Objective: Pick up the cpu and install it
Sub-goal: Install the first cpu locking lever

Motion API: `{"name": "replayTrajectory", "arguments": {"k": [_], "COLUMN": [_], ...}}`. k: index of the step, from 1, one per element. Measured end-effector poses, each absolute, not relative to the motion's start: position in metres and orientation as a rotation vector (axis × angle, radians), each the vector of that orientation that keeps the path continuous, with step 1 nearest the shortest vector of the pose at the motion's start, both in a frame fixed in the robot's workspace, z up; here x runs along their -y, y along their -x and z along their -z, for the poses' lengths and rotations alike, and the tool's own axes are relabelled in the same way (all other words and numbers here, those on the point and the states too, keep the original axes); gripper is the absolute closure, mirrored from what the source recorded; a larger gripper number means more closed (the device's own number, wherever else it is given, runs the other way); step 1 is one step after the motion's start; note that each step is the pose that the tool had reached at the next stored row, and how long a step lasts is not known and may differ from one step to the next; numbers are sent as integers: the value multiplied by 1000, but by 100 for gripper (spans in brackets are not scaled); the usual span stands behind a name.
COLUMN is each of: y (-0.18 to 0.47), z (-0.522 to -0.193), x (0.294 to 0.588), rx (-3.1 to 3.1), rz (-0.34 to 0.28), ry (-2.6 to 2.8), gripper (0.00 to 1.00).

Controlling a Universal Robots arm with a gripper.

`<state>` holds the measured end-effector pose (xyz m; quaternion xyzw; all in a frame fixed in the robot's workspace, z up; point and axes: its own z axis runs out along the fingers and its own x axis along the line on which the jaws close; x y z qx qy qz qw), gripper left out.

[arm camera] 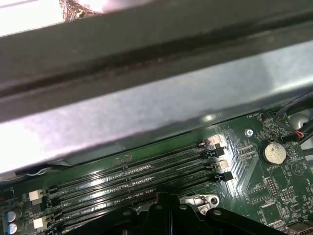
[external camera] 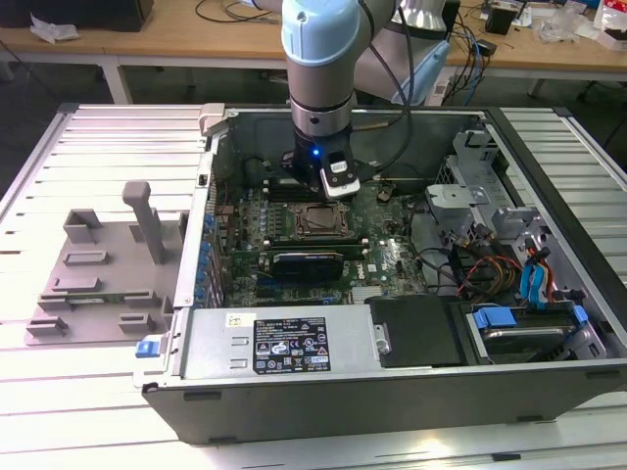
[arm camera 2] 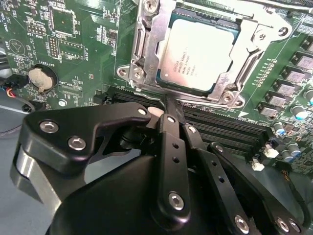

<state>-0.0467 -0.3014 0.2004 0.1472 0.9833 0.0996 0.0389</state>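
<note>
Gripper (arm camera 2: 168, 105) at edge of socket frame (arm camera 2: 145, 54), cpu (arm camera 2: 198, 54) flat inside

A: Where is the cpu (arm camera 2: 200, 51)?
B: It lies in the socket (arm camera 2: 146, 56), just beyond the end effector (arm camera 2: 168, 110).
A: And the memory slots (arm camera 2: 220, 125)?
B: Under the end effector, beside the socket.

Robotics lab, open PC case (external camera: 392, 401) on slatted bench (external camera: 98, 411), cabled desks (external camera: 147, 41) in bkgd

The cpu (arm camera 2: 198, 54) has a smooth silvery metal lid with a soft sheen; the socket frame (arm camera 2: 142, 49) is bright bare metal (glossier at its screws). The motherboard (arm camera 2: 98, 29) is glossy green; the gripper (arm camera 2: 168, 105) matt black.
</note>
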Motion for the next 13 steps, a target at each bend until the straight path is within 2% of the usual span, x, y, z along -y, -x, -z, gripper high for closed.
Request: {"name": "replayTrajectory", "arguments": {"k": [13], "y": [49], "z": [-205], "x": [299], "rx": [-3014], "rz": [-305], "ry": [-452], "gripper": [89]}}
